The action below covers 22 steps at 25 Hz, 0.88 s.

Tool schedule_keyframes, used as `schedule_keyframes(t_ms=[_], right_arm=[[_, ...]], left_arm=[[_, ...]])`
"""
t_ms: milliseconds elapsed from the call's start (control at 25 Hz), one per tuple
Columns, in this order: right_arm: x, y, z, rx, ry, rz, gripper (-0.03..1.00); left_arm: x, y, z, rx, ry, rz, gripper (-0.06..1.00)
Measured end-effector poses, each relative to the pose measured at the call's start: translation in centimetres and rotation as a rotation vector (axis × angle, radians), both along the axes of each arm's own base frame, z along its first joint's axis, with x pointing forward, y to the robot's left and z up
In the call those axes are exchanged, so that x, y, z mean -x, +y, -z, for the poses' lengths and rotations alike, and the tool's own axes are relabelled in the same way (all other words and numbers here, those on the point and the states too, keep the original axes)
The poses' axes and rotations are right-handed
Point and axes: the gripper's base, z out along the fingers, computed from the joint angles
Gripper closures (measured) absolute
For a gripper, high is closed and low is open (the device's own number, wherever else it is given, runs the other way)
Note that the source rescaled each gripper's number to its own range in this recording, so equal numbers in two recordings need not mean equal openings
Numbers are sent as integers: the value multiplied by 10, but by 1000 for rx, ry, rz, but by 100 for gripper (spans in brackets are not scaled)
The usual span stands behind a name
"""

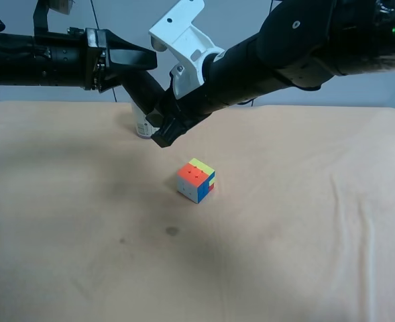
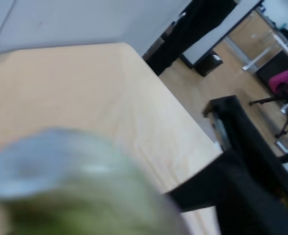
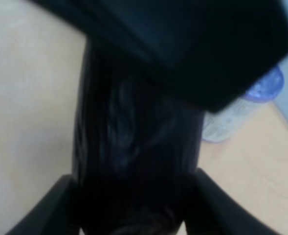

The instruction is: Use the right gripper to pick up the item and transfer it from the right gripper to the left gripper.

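desk (image 1: 304,255): just one, beige top, fills pretty much the whole overhead shot
arms: two, both black, stretched in from opposite sides and meeting above the far part of the desk
right arm (image 1: 284,47): the chunky one at the exterior high view's right, with one white bracket (image 1: 184,37) near its wrist
left arm (image 1: 36,57): the slimmer one, lying level at the exterior high view's left
right gripper (image 1: 162,131): jaws clenched on the eggplant (image 3: 134,147), one finger on either side of it in the right wrist shot
left gripper (image 1: 143,70): right up against the eggplant's other end, and a black bit of it lies across the eggplant in the right wrist shot. Honestly can't tell if its jaws are clamped or not, and the left wrist cam has a grey-green blur at its lower left
eggplant: one, dark and glossy, up in the air between the two grippers, not touching the desk
can (image 1: 141,126): one, whitish with a purple lid, standing on the desk behind and below the grippers
cube (image 1: 196,180): one, multicoloured puzzle cube, alone on the desk near the middle, apart from the can
stains (image 1: 173,231): two small dark spots on the desk, nearer the camera than the cube
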Motion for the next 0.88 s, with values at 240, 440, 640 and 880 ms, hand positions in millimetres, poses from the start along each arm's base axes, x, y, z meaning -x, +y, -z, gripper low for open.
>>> schedule_keyframes(t_ms=[240, 440, 640, 880], right_arm=[[0, 0, 0, -5, 4, 3, 97], [0, 0, 0, -5, 6, 2, 97], [10, -4, -17, -39, 30, -12, 63], [46, -28, -77, -177, 97, 6, 43]], left_arm=[[-1, 1, 1, -9, 0, -12, 94], [-1, 1, 1, -10, 0, -12, 94], [-1, 0, 1, -10, 1, -11, 94], [-3, 3, 4, -51, 9, -41, 94]])
